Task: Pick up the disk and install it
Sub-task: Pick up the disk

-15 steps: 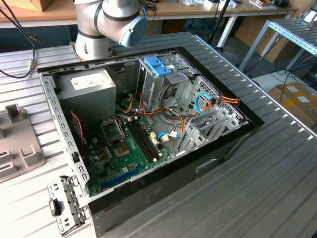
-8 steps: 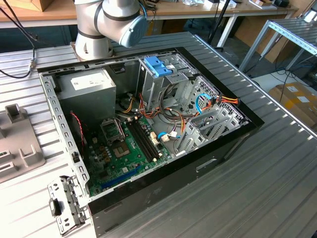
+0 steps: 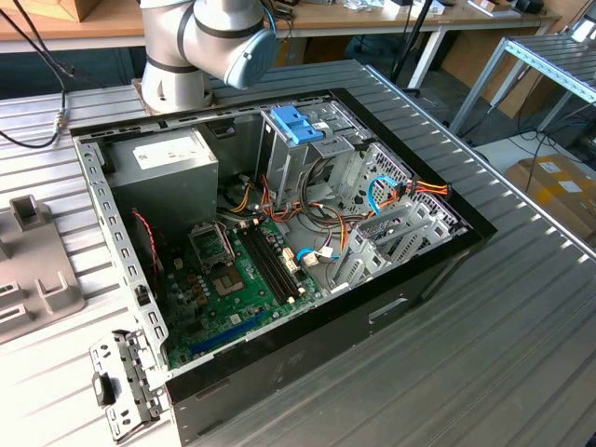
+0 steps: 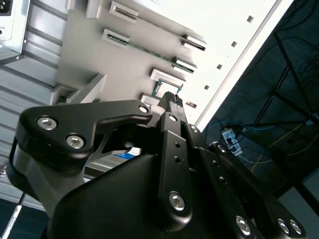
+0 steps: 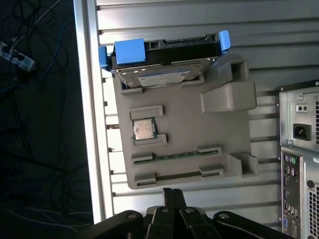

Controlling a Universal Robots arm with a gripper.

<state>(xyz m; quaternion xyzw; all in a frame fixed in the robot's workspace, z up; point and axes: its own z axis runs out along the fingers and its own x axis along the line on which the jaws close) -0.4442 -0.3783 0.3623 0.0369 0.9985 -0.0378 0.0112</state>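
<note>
The disk (image 5: 159,74) is a flat silver drive with a white-and-blue label and blue side rails. It lies at one end of a grey holder tray (image 5: 219,124) in the first wrist view. My gripper (image 5: 173,195) hangs above the middle of that tray, apart from the disk, its black fingers pressed together with nothing between them. In the second wrist view the gripper (image 4: 172,102) points down at the tray (image 4: 94,55), and a sliver of the disk's label (image 4: 122,154) peeks out under the gripper's body.
An open computer case (image 3: 279,233) lies on the slatted table, with a motherboard (image 3: 233,279), a grey power supply (image 3: 172,163) and a metal cage with a light-blue top (image 3: 298,121). The tray also holds a processor chip (image 5: 144,129) and memory sticks (image 5: 174,155). The table edge (image 5: 84,99) runs beside the tray.
</note>
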